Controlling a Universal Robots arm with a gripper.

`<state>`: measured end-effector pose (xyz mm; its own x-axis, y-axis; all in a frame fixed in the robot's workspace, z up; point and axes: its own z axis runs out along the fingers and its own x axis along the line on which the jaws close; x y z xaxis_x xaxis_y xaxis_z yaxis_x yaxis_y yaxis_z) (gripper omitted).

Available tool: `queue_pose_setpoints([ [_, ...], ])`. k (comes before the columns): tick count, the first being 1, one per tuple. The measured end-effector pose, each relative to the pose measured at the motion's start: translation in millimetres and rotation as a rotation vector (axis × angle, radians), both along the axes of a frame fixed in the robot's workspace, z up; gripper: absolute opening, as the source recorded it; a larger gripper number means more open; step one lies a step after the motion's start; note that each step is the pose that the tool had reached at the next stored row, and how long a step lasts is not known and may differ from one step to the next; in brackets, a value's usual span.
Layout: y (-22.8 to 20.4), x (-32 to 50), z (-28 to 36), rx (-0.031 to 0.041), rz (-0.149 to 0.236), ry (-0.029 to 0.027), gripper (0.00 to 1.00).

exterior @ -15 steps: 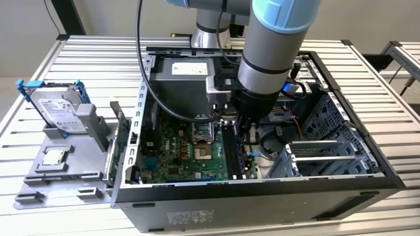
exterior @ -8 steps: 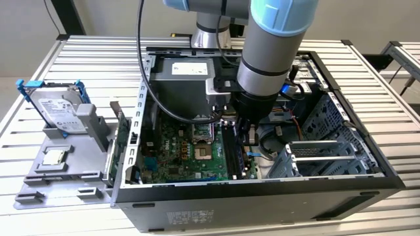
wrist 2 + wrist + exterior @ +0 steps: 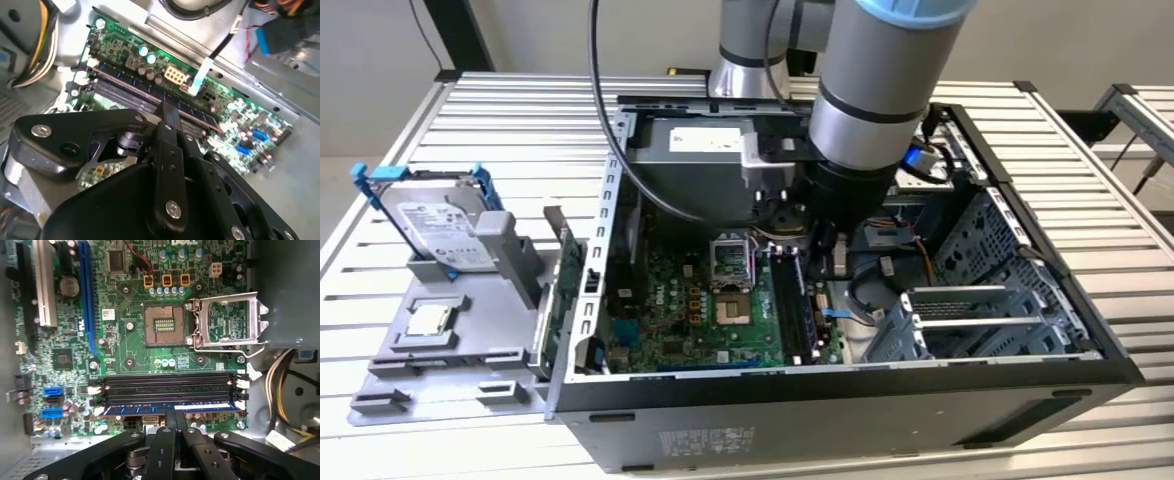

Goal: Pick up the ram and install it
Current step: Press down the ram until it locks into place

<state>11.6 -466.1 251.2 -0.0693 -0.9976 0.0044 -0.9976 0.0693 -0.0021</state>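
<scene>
One gripper (image 3: 175,421), fingers pinched shut on the ram (image 3: 167,408), which we see sitting w/ its edge in the nearest slot, just before the empty slots (image 3: 170,385). Risk, imo: a tilted stick jams; the CPU socket (image 3: 164,325) beyond stays clear.

No text can be read with certainty. The hard drive (image 3: 443,232) has a white label with dark print, too small to read. The power supply (image 3: 707,140) has a pale label, also not legible. On the front of the case (image 3: 707,440) there are some lines of faint print. In the first wrist view, the motherboard (image 3: 135,347) has a small white sticker (image 3: 108,314) and tiny white markings, and the ram (image 3: 150,409) has a pale sticker. None of these is legible.
</scene>
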Motion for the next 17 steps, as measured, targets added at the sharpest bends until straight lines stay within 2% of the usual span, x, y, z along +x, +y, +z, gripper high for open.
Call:
queue_pose_setpoints([
  [4, 0.0, 0.0, 18.3, -0.0001, 0.0, 0.0001, 0.0],
  [5, 0.0, 0.0, 19.9, -0.0002, 0.0, 0.0, 0.0],
  [17, 0.0, 0.0, 26.7, -0.0002, 0.0, 0.0001, 0.0],
])
